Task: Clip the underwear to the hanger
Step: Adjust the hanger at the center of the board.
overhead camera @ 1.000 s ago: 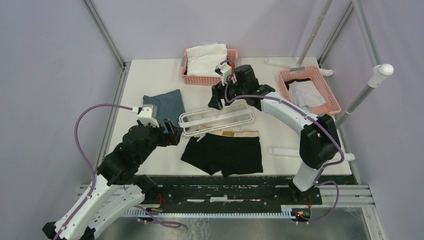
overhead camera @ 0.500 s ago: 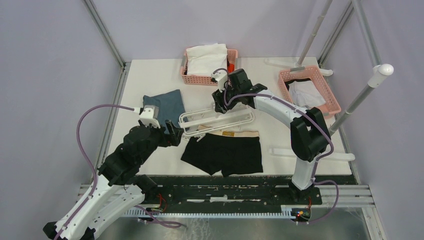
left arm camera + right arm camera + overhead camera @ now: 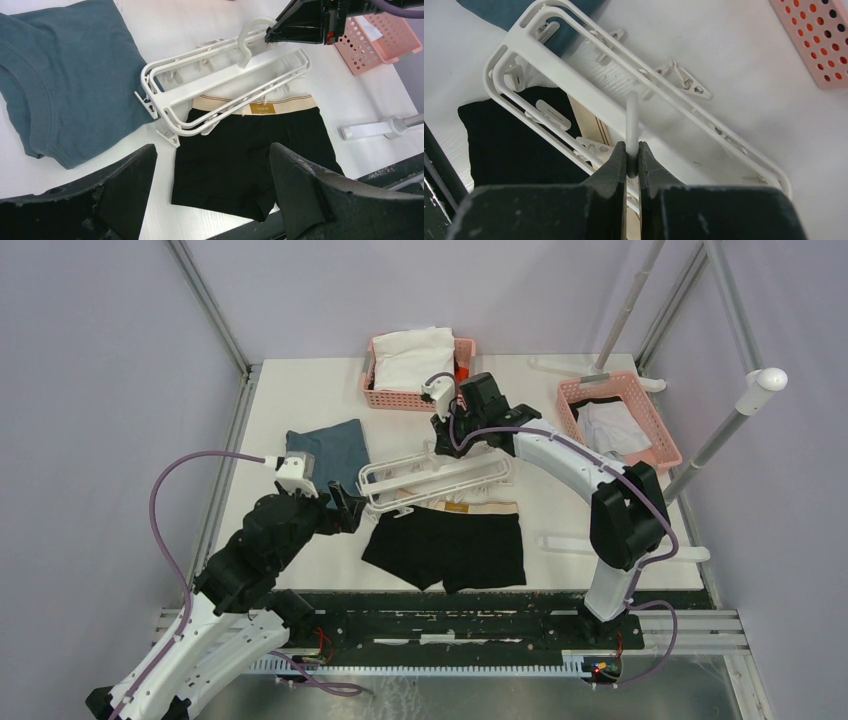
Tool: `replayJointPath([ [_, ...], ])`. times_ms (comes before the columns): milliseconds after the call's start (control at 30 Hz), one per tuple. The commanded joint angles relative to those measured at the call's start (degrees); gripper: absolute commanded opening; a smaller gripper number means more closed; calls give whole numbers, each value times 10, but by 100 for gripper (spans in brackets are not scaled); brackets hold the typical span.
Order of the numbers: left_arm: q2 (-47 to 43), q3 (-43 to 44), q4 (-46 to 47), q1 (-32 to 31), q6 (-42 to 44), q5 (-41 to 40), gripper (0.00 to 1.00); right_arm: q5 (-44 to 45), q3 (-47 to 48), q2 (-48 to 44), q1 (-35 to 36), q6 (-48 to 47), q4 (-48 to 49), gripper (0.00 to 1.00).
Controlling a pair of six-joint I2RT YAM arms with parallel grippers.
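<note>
1. Right wrist view: the right hand [image 3: 632,161] is pinched narrow on the white hook [image 3: 632,117] of the hanger [image 3: 574,95]. Its 2 fingers press the hook from either side at lower centre of the frame. Gripping the hook probably lets the whole frame be lifted or dragged as 1 piece.
2. Top external view: the hanger [image 3: 436,480] lies flat on the counter [image 3: 300,390] at centre frame. Its lower rail overlaps the tan waistband [image 3: 480,507] of the underwear [image 3: 450,545].
3. The underwear is spread flat just below the hanger, waistband toward the rails. That puts the fabric edge near the clips [image 3: 686,81], none of which appears to bite it yet.
4. Left wrist view: the left hand [image 3: 212,172] is wide open and holds nothing. It hangs beside the left end of the hanger, likely placed to pick up fabric.
5. A blue-grey T-shirt [image 3: 60,90] lies at the upper left, touching the hanger's end.
6. Judgement: the clipping itself remains ahead.
</note>
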Motion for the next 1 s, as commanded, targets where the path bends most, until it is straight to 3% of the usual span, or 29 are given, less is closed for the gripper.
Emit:
replayJointPath([
  [0,-4,-2,30,2,21,-5,90,7,45,-70,2,-17,16,2],
  [500,-3,-4,33,2,21,-2,90,108,73,-80,-6,-38,-10,0],
  [967,2,-5,34,2,21,-1,90,163,57,-25,-45,70,71,0],
])
